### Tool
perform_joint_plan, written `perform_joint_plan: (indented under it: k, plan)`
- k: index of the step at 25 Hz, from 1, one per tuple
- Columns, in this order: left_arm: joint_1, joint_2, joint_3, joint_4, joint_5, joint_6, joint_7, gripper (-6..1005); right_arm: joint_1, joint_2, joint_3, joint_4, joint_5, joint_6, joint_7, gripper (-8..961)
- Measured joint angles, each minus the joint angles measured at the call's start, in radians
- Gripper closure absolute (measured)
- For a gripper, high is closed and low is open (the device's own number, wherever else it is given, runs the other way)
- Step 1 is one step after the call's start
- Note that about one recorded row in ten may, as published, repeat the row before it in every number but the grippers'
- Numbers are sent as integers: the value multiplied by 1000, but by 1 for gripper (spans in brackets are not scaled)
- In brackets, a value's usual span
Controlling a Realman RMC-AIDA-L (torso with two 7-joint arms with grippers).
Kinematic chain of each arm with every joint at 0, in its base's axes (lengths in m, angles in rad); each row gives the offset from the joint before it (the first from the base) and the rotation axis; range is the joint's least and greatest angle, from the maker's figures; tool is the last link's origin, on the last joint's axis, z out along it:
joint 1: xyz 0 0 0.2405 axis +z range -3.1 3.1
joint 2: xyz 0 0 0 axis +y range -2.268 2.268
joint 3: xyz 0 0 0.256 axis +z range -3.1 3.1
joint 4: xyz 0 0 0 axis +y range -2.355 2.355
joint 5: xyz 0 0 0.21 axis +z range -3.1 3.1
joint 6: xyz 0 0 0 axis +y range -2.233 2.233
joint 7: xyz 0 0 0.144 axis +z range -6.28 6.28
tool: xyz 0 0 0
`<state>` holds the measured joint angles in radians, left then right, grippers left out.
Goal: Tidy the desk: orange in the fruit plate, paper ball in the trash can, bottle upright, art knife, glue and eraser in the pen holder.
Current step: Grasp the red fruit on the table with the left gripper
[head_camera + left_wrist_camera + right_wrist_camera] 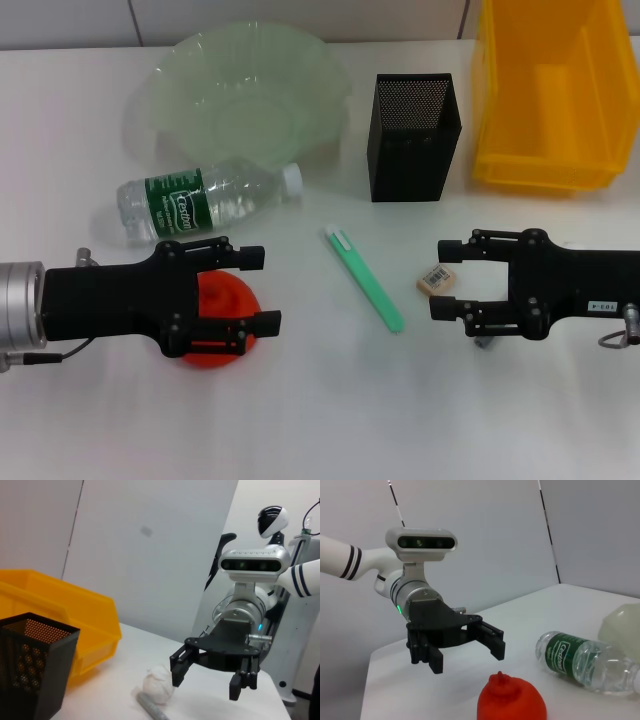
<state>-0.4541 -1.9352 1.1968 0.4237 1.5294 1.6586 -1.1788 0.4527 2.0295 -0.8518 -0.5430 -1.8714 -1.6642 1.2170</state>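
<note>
step: orange pick looks like the one in hand; nothing is sorted yet, judging by the layout
left gripper (255,290): over the orange (215,330), fingers spread wide, straddling it from above; right wrist view shows them above the fruit, not touching, holding nothing
orange: near the front edge on the robot's left, resting on the table (320,420), nub up
next move: lower until the fingers bracket the orange, close, carry it to the fruit plate (245,95) at the back left
right gripper (445,280): front right, fingers apart, empty; hovers just beside the eraser (437,279)
paper ball (158,684): under the right gripper, seen in the left wrist view, with a grey stick-like item (150,706) touching it, possibly the glue, can't tell
art knife (364,277): green, flat at centre, between the two grippers
bottle (205,200): lying on its side, just in front of the fruit plate, cap towards the pen holder (413,135)
pen holder: upright, centre back, looks empty
trash can (548,90): back right, beside the pen holder, nothing seen in it
</note>
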Motion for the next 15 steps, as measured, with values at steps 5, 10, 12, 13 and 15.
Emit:
perform_joint_plan:
  k: [5,10,12,13,15]
  plan:
    - [26,5,-8,2,0,-49,33,158,4,0,4,-1,0,1,0,219]
    - [63,8,-27,1,0,-114,92,159,7,-2,7,-2,0,1,-1,222]
    - [72,10,-27,1,4,-134,101,159,7,-3,11,-3,0,1,-1,224]
    - [75,11,-27,1,9,-142,103,159,7,-3,14,-4,0,2,-1,224]
    - [80,10,-26,1,31,-161,109,158,8,-3,17,-4,0,2,-1,226]
